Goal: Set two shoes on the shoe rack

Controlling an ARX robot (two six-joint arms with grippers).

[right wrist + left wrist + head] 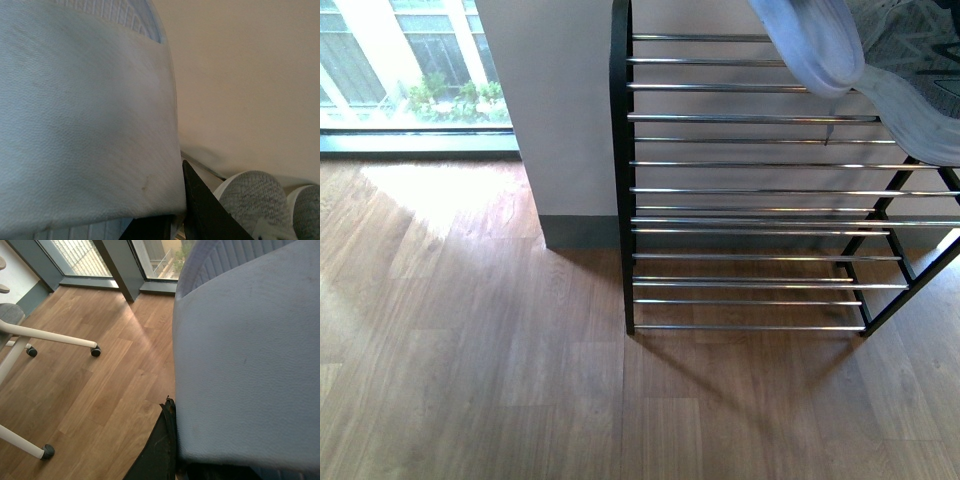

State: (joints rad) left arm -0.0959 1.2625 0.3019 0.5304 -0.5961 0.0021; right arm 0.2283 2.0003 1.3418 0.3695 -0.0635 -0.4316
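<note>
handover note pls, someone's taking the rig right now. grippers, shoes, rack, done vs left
Left gripper: shut on a pale blue slide, which fills its wrist view.
Right gripper: shut on the other slide, close to the wall.
Front view: both slides hang over the top right of the shoe rack, not yet set down.
Grey sneakers sit on a shelf beside the right slide.
Done: both slides picked up and brought to the rack.
Left: lower them onto the bars, release, back off.
</note>
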